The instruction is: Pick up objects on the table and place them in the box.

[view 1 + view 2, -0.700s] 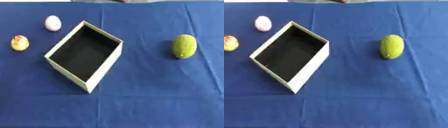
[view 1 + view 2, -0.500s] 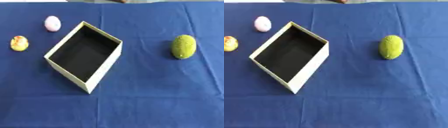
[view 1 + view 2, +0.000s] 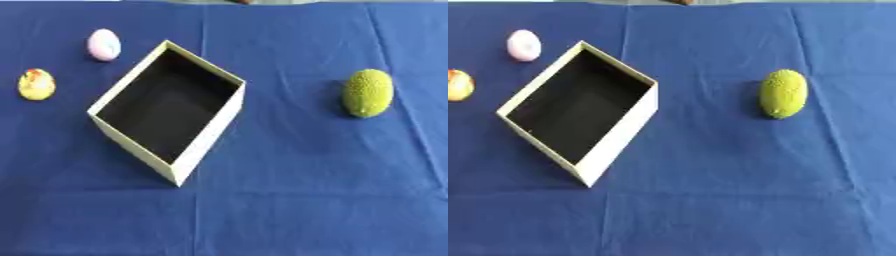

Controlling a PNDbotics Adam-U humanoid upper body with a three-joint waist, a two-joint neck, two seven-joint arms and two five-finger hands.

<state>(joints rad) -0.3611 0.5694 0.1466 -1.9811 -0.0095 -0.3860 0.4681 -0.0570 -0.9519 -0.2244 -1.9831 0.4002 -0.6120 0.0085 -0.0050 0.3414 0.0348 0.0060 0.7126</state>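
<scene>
Green bumpy fruit (image 3: 367, 93): right of the box, well apart.
Box (image 3: 209, 141): cream, open, dark inside, set askew.
Pink egg (image 3: 103, 44), yellow egg (image 3: 37, 84): left of box.
Blue cloth (image 3: 297, 190): covers table.
Hands: neither shows; their state cannot be told.

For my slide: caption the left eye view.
Empty open box on blue cloth; three egg-shaped objects outside it.

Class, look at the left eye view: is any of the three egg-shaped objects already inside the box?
No: the box is empty, all three lying on the blue cloth.
</scene>
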